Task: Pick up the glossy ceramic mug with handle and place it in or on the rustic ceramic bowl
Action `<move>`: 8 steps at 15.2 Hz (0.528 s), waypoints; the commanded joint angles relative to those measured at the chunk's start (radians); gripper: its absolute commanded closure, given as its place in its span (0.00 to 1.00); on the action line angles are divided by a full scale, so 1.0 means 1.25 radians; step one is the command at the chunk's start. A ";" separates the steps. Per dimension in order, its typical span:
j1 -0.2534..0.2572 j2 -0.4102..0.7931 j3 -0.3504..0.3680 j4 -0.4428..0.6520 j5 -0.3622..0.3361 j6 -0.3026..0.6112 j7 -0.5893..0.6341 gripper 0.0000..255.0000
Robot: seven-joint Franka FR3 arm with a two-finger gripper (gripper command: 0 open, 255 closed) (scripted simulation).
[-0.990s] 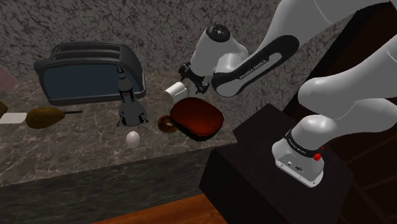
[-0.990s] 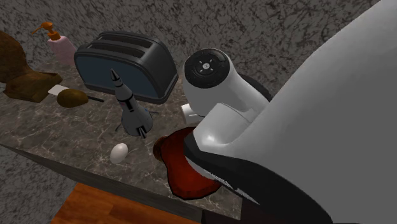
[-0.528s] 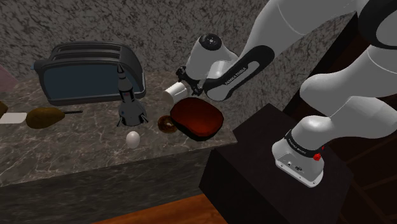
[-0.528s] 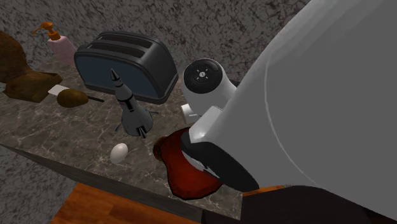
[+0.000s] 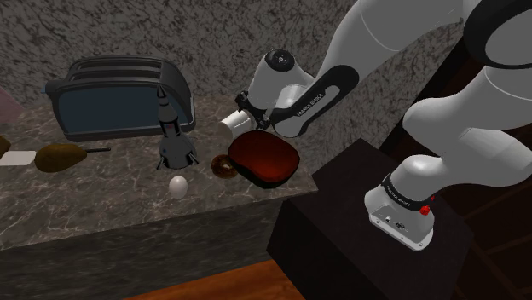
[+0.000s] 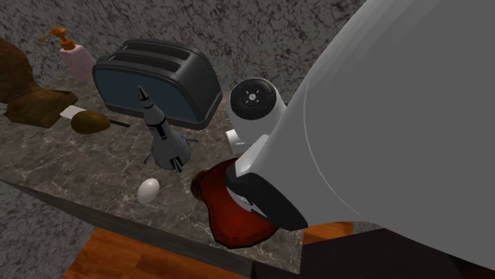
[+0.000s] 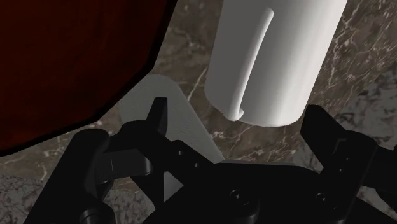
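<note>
A plain white mug [image 7: 273, 57] with a slim handle [image 7: 254, 63] lies on the marble counter. My gripper [image 7: 242, 124] is open, and its black fingers [image 7: 156, 118] stand either side of the mug's near end without touching it. The dark red bowl [image 7: 70, 57] sits close beside the mug. In the shoulder view the mug [image 5: 231, 124] lies just behind the bowl [image 5: 264, 158], with my wrist right over it. From the second exterior view the mug [image 6: 232, 140] peeks out beside the arm, above the bowl [image 6: 230, 210].
A dark toaster [image 5: 119, 98], a black toy rocket [image 5: 173, 136], a white egg [image 5: 177, 186] and a brown potato-like lump [image 5: 58, 157] stand toward the shoulder view's left. A small brown round thing [image 5: 224, 165] touches the bowl. The counter edge runs just in front.
My wrist has shifted toward the shoulder view's left, closer over the mug. The fingers have stayed open; mug and bowl have not moved.
</note>
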 commanded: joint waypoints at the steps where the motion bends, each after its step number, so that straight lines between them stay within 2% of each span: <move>1: 0.000 0.000 0.002 -0.001 0.000 0.000 0.000 0.00; 2: 0.001 0.000 0.001 -0.001 0.000 0.000 0.001 1.00; 8: 0.001 0.000 0.001 0.000 0.000 -0.001 0.001 1.00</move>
